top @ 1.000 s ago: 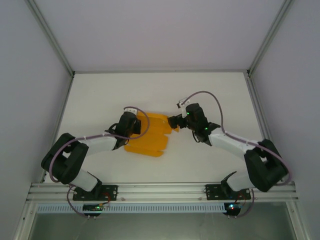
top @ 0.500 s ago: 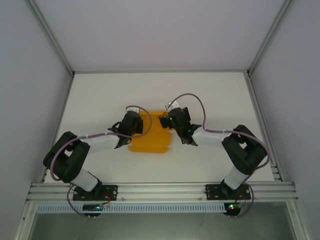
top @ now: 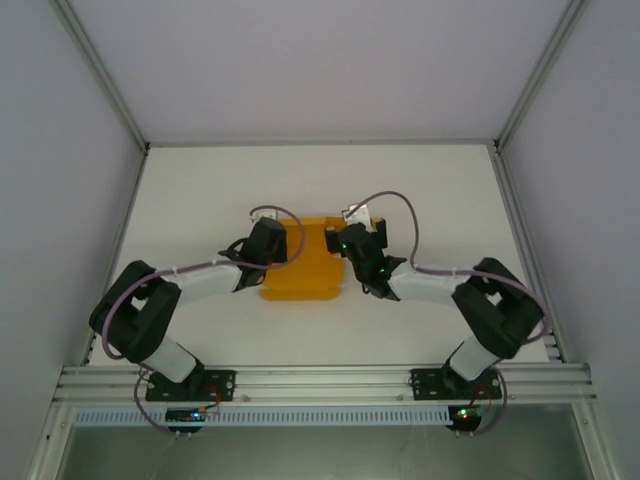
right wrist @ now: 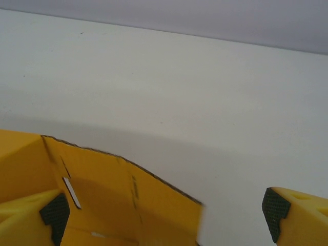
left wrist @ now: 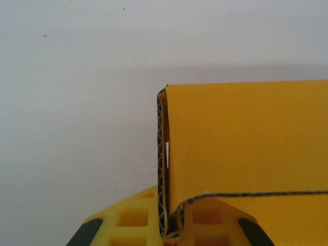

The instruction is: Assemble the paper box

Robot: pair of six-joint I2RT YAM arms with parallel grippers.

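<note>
The paper box (top: 300, 272) is orange-yellow card, partly folded, lying on the white table between the two arms. My left gripper (top: 271, 243) is at its left edge. In the left wrist view the yellow fingers (left wrist: 134, 221) are pinched together on upright folded card edges (left wrist: 164, 169), and a wide panel (left wrist: 246, 143) spreads to the right. My right gripper (top: 336, 243) is at the card's upper right edge. In the right wrist view its fingers (right wrist: 279, 212) stand wide apart, and a raised flap (right wrist: 118, 197) fills the left half of the gap.
The white table (top: 420, 190) runs between grey side walls, with metal frame posts at the back corners. An aluminium rail (top: 320, 380) carries both arm bases at the near edge. A cable loops over each wrist.
My right gripper has shifted slightly and turned at the card's upper right edge. The card has been pushed into a more compact, squarer shape. My left gripper shifted slightly right and back.
</note>
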